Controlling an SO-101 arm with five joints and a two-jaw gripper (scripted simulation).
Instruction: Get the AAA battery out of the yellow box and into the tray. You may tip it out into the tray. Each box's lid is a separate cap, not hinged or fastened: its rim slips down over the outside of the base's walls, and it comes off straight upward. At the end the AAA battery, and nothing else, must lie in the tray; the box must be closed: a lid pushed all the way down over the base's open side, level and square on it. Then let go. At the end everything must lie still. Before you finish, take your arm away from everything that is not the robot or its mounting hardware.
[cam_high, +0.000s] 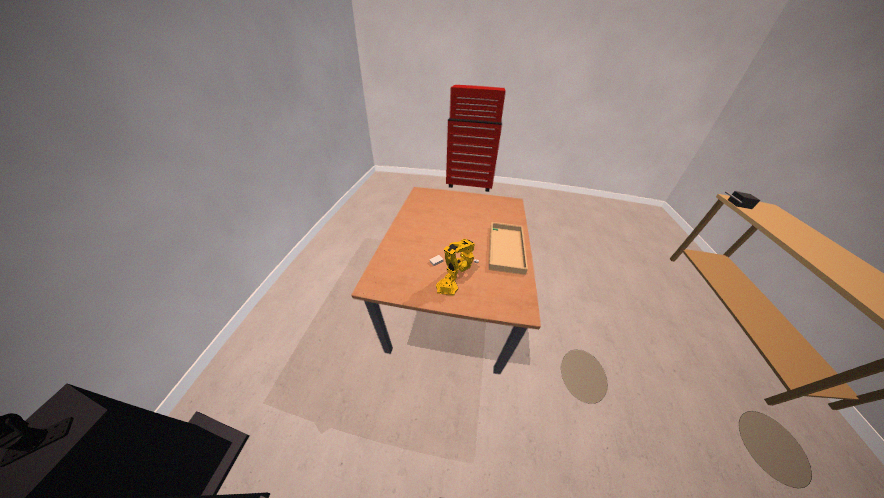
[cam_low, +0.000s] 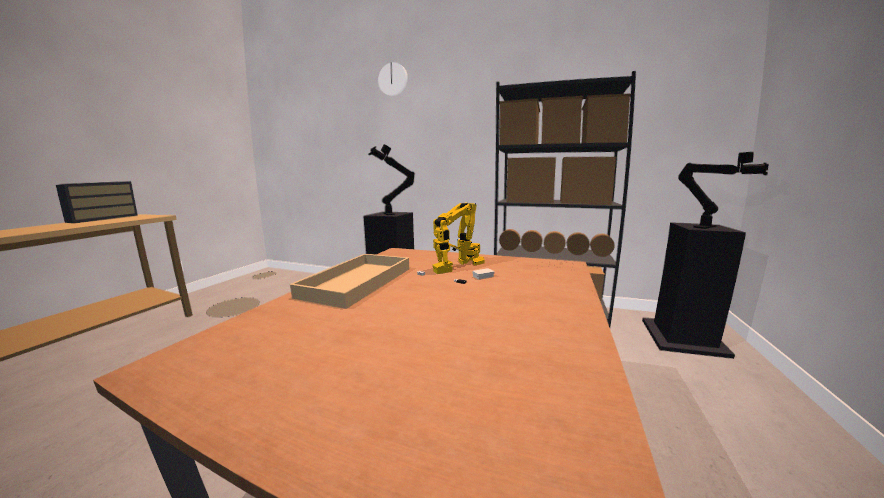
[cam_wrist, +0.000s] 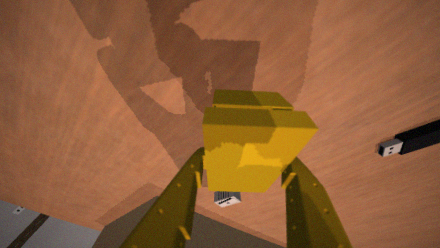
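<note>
In the wrist view my gripper (cam_wrist: 245, 172) is shut on the yellow box (cam_wrist: 255, 145) and holds it over the table top. A second yellow edge (cam_wrist: 252, 98) shows just beyond the box; I cannot tell whether it is the lid or the base. The AAA battery is not clearly in view. The arm (cam_high: 456, 262) stands near the table's front edge, also seen in the exterior view (cam_low: 456, 238). The tray (cam_high: 507, 246) (cam_low: 349, 279) lies to its right, open and shallow. A small green speck lies in the tray's far corner.
A black USB stick (cam_wrist: 410, 140) (cam_low: 459, 282) lies on the table to the right of the box. A small grey ridged plug (cam_wrist: 227, 198) lies under the box. A white box (cam_high: 436, 260) (cam_low: 484, 273) sits left of the arm; a grey surface (cam_wrist: 30, 230) fills the wrist view's lower left.
</note>
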